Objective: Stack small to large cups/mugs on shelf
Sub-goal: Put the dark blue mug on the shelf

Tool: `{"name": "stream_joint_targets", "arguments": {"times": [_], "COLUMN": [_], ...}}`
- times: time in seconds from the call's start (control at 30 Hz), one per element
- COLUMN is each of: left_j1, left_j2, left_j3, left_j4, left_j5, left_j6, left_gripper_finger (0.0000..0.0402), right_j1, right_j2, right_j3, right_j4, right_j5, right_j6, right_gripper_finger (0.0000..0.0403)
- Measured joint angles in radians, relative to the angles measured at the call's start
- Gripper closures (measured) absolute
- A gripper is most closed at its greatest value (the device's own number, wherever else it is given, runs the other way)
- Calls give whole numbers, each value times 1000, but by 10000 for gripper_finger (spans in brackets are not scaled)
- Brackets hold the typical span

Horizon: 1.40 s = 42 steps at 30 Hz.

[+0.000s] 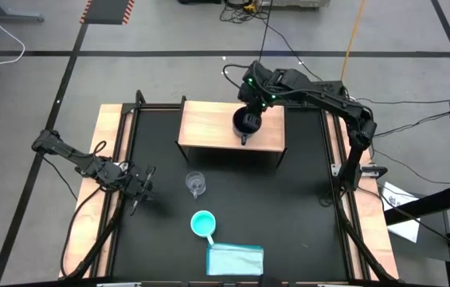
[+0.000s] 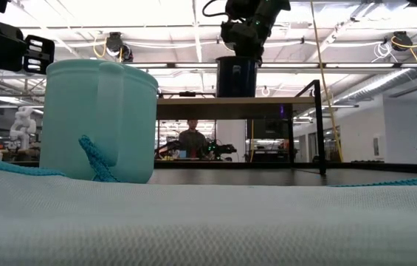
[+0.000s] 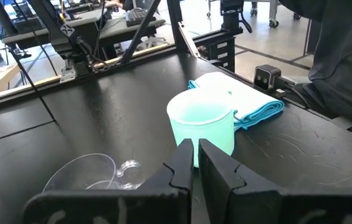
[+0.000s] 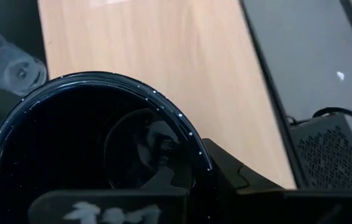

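Note:
The dark navy mug [image 1: 246,122] stands upright on the light-wood shelf [image 1: 209,127], its handle [image 1: 244,139] toward the near edge. It also shows in the low view [image 2: 236,76]. My right gripper [image 1: 250,102] comes down on it from above, shut on its rim. The clear glass cup [image 1: 196,184] and the turquoise mug [image 1: 202,224] stand on the black table in front of the shelf. My left gripper [image 1: 141,191] waits shut and empty by the table's left edge, its fingers [image 3: 194,162] pointing toward the turquoise mug [image 3: 202,127]. My right gripper holds the navy mug's wall at the rim [image 4: 195,163], one finger inside the mug and one finger [image 4: 238,180] outside. The fingers come from above, pointing down. The mug is upright with its bottom on the shelf top [image 2: 236,96].
A folded light blue cloth [image 1: 235,260] lies at the near edge, beside the turquoise mug. The shelf has bare wood left of the navy mug [image 4: 144,43]. Wooden strips [image 1: 107,159] edge the table. A person [image 2: 191,137] shows far behind the table.

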Motion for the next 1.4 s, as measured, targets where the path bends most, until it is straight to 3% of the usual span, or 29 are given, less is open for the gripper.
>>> {"name": "stream_joint_targets", "arguments": {"times": [0.37, 0.5, 1.4], "left_j1": [0, 0, 0], "left_j2": [0, 0, 0], "left_j3": [0, 0, 0], "left_j4": [0, 1, 1], "left_j5": [0, 0, 0], "left_j6": [0, -1, -28], "left_gripper_finger": [373, 373, 373], "right_j1": [-3, -8, -8], "right_j2": [0, 6, 7], "right_j3": [0, 0, -1], "right_j4": [-34, -41, -21], "right_j5": [-5, -53, -52], "right_j6": [-12, -14, 8], "right_gripper_finger": [394, 394, 376]}}
